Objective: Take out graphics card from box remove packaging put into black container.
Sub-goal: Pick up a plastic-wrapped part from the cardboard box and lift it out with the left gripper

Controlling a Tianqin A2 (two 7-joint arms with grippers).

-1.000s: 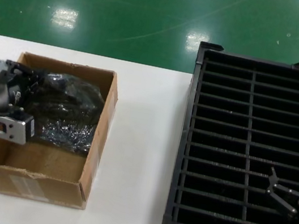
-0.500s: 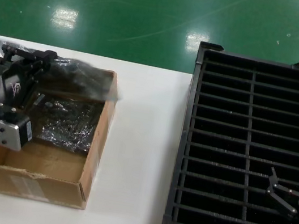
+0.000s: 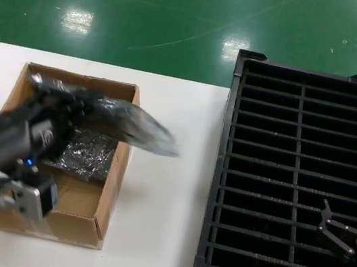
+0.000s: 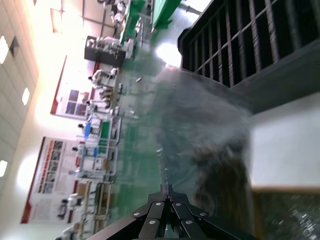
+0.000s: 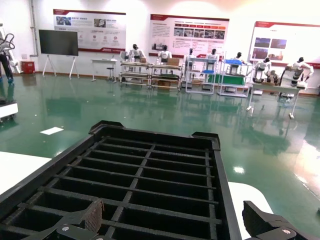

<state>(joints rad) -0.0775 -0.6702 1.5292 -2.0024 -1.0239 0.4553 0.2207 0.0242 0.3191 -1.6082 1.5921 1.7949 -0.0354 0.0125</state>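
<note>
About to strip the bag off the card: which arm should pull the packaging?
Probably the right. The left gripper already holds the bagged card above the box; the right gripper hangs open over the black container.

Glossy crinkled plastic packaging [image 3: 125, 124]; matt cardboard box [image 3: 77, 206]

One cardboard box [image 3: 107, 183] sits on one white bench [image 3: 162, 192]. Two crinkled plastic bags show: one lifted above the box [image 3: 125, 123], one lying inside it [image 3: 85, 156]. One black slotted tray [image 3: 293, 187] is present, with two columns of slots.
</note>
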